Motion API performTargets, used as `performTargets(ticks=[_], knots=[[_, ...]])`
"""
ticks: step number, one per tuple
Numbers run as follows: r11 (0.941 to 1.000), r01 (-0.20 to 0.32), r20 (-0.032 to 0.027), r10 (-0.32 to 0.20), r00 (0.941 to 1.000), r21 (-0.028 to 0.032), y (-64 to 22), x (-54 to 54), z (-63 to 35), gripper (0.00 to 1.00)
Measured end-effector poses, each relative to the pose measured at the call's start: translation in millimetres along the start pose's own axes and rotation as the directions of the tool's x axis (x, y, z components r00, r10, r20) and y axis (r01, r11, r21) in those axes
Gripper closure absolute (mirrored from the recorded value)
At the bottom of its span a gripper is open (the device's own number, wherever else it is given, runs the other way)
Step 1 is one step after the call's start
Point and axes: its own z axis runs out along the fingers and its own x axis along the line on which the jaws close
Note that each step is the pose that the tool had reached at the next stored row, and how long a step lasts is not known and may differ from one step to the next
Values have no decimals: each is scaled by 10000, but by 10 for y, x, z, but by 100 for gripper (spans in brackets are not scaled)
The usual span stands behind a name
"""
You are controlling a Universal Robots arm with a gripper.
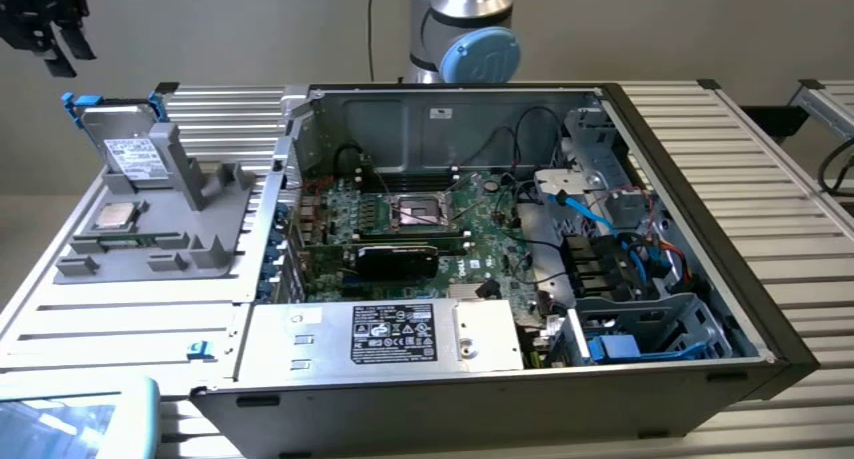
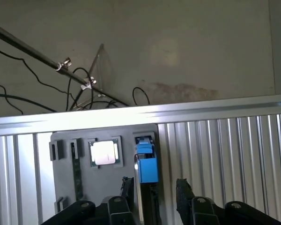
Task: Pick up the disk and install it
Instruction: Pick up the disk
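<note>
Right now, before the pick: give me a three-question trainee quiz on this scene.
1. True or false: the disk already sits inside the computer case.
2. What lies flat on the grey fixture next to the disk? A) fan B) CPU chip C) screwdriver
3. Fill in: the fingers of the tool stand ____.
Key: 1 false; 2 B; 3 open.
</note>
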Motion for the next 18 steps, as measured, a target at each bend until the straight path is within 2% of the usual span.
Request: performTargets(ticks=[9, 10, 11, 18], knots=[[10000, 72, -21, -72, 10000, 6, 3, 0, 165, 49], [10000, 85, -32, -85, 10000, 7, 3, 0, 180, 49], [10000, 97, -48, -97, 9999, 8, 3, 0, 194, 43], [9999, 155, -176, -155, 9997, 19, -1, 1, 278, 43]])
